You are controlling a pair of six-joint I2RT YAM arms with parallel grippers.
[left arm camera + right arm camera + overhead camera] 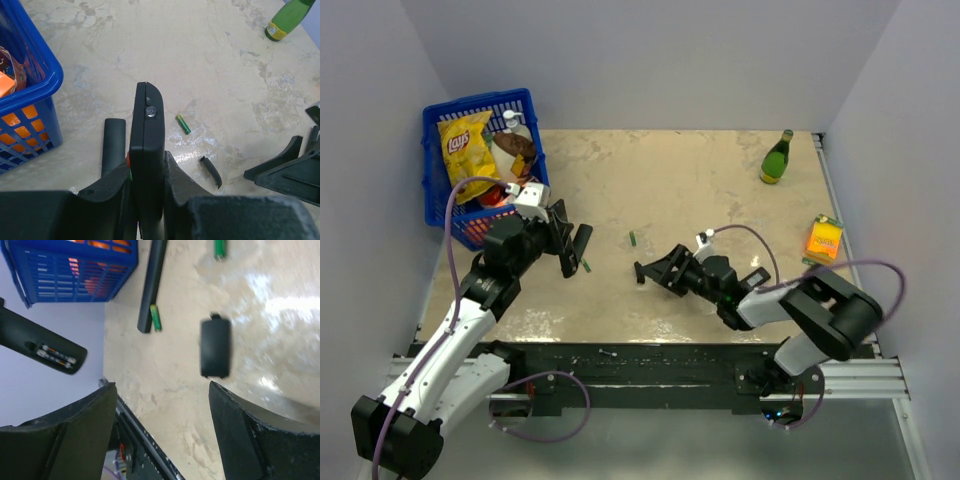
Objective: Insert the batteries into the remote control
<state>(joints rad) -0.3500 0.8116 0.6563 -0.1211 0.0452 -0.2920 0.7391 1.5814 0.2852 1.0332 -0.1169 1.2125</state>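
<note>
Left gripper (147, 172): clamped on remote control (146, 132) — its batteries still lie on the table.
Right gripper (162, 387): spread wide above back cover (215, 347) — could nudge it.

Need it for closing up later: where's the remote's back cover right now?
In the right wrist view, the back cover lies on the table just ahead of the open right gripper.
</note>
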